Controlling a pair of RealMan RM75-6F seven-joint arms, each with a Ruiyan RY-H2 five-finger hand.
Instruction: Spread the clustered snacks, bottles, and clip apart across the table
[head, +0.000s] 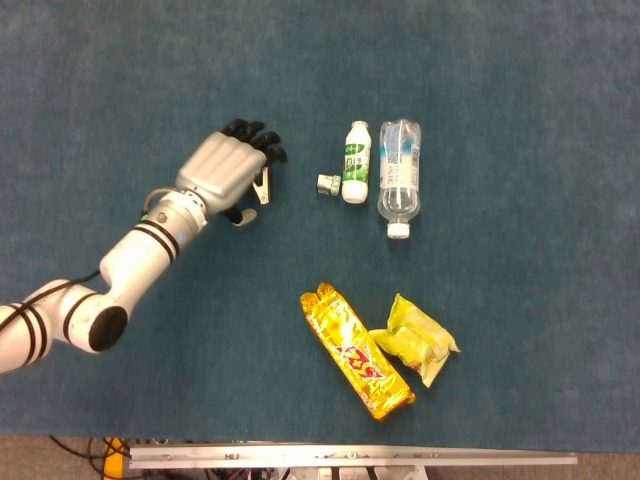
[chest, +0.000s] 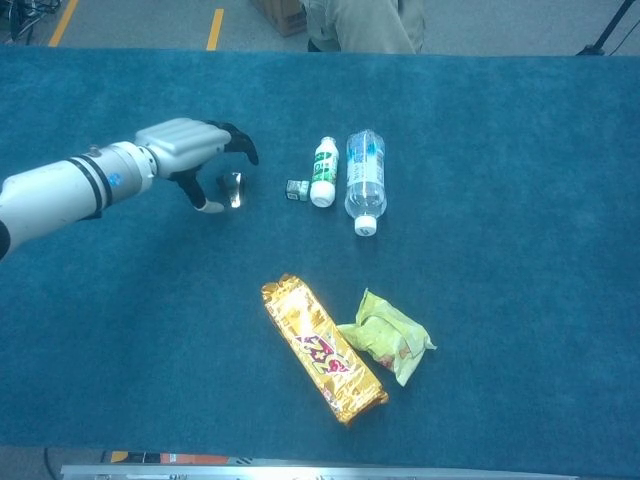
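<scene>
Fingers of my left hand curl loosely over one metal clip, holding nothing that I can see. Nearest the worktop's front edge lie two snack packets, gold and yellow-green, touching. Farther back lie two bottles, white and clear, and one small box.

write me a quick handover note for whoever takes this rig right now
Left hand is over the metal clip, fingers spread, not clearly gripping it. Right hand is not in view.
Small white bottle and clear water bottle lie side by side, a small cube by the white one.
Gold snack bar touches the yellow-green snack bag.
Done: clip sits apart.
Left: separate bottles, cube and snacks.
</scene>
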